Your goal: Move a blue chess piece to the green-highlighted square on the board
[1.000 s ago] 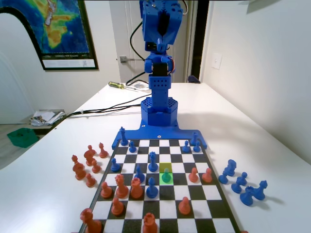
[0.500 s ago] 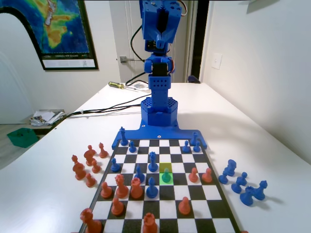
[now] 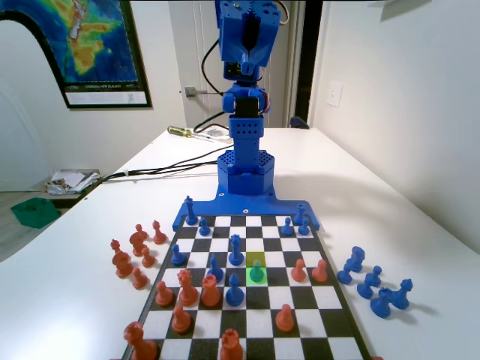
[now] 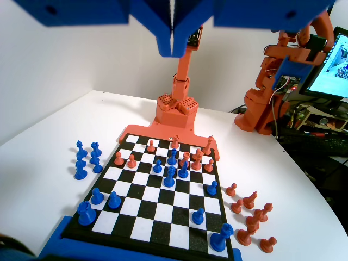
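We see the blue arm folded upright at the far end of the board (image 3: 324, 300) in the fixed view, its pincer (image 4: 172, 46) lifted high & empty. In the wrist view the two jaws hang from the top edge pressed together, nothing between them. Well below the pincer, approx mid-board, the blue chess piece (image 3: 256, 271) stands upright on the green-highlighted square (image 3: 256, 275). Other blue & orange-red pieces stand around it on the board; more sit off-board on the table (image 3: 420, 225) at both sides.
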{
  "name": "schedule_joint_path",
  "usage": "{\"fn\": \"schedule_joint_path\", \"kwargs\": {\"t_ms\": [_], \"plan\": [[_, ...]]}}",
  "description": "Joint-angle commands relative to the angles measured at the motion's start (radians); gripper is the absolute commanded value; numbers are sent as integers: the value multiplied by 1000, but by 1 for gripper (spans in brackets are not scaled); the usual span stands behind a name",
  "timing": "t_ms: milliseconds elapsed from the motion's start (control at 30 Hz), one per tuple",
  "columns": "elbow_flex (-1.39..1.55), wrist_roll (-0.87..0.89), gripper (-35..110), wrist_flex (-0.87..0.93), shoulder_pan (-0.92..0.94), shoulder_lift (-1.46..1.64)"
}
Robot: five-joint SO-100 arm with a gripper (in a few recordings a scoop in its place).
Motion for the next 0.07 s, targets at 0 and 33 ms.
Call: {"fn": "schedule_joint_path", "kwargs": {"t_ms": [0, 33], "plan": [[6, -8, 1, -17, 6, 3], [6, -8, 1, -17, 6, 3]]}}
